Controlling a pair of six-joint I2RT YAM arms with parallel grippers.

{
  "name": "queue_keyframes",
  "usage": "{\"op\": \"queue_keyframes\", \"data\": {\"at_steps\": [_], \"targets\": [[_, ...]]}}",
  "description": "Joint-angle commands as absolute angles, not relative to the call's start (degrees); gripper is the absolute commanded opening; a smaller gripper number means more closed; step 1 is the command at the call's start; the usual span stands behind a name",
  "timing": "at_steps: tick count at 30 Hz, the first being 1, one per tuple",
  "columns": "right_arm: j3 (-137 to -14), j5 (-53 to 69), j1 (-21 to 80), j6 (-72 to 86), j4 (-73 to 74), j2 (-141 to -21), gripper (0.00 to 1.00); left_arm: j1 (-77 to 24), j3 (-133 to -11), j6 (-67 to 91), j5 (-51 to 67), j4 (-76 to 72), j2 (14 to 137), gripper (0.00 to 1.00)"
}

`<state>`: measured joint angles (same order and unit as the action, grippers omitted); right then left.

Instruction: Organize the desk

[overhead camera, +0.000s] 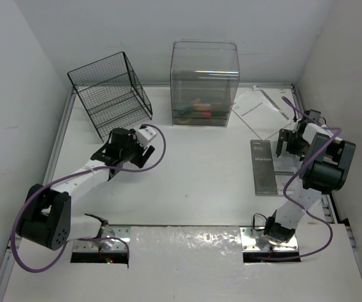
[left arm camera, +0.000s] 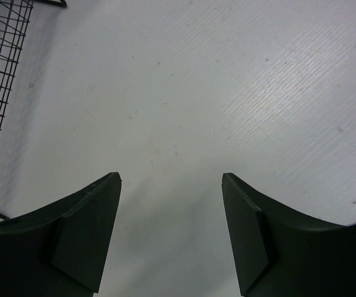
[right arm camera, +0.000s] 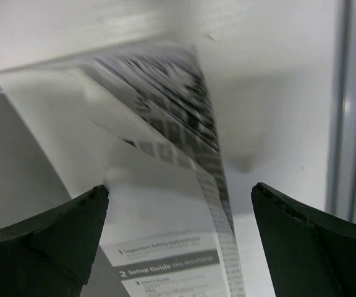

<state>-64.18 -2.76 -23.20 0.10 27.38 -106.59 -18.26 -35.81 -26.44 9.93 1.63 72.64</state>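
Risk of crumpling: right gripper [right arm camera: 179,193], jaws wide apart, hangs over a curled leaflet [right arm camera: 159,247] near the right rim of the white desk [overhead camera: 193,182] beneath both arms; closing may crease or shove it. The left gripper [left arm camera: 172,179], apart and empty, hovers by the wire basket [overhead camera: 109,94].
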Motion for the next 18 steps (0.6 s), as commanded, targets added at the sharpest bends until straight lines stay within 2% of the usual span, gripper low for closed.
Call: {"op": "queue_keyframes", "data": {"at_steps": [1, 4, 6, 7, 9, 10, 13, 14, 16, 18], "targets": [[-63.28, 5.35, -22.68, -2.72, 23.38, -114.69, 0.96, -17.75, -38.58, -25.40, 11.60, 2.11, 72.95, 0.65], [-64.34, 4.74, -22.68, -3.07, 24.52, -115.49, 0.93, -17.75, -39.46, -25.23, 11.78, 2.55, 73.21, 0.65], [-63.81, 5.79, -22.68, -3.95, 24.17, -114.79, 0.80, -17.75, -39.72, -25.31, 12.48, 2.72, 73.21, 0.65], [-63.46, 7.19, -22.68, -4.13, 23.82, -114.61, 0.73, -17.84, -39.81, -25.40, 12.74, 2.90, 73.13, 0.65], [-61.71, 9.30, -22.68, -4.04, 22.94, -113.56, 0.48, -18.02, -40.25, -25.40, 13.36, 3.25, 72.95, 0.65], [-61.70, 10.01, -22.68, -4.04, 22.68, -113.29, 0.48, -18.19, -40.43, -25.40, 13.36, 3.43, 72.78, 0.65], [-59.07, 11.51, -22.68, -3.17, 21.36, -112.24, 0.20, -19.68, -40.87, -25.66, 13.88, 3.60, 71.99, 0.65], [-58.45, 11.51, -22.68, -2.29, 20.92, -111.71, 0.07, -20.21, -41.13, -25.75, 14.06, 3.69, 71.63, 0.65], [-56.70, 11.51, -22.68, -1.67, 19.87, -111.10, 0.00, -22.32, -41.66, -25.75, 14.06, 4.04, 71.19, 0.64], [-55.55, 11.60, -22.68, -1.58, 18.90, -110.22, 0.00, -24.86, -42.10, -25.75, 13.89, 4.74, 71.19, 0.64]]}}
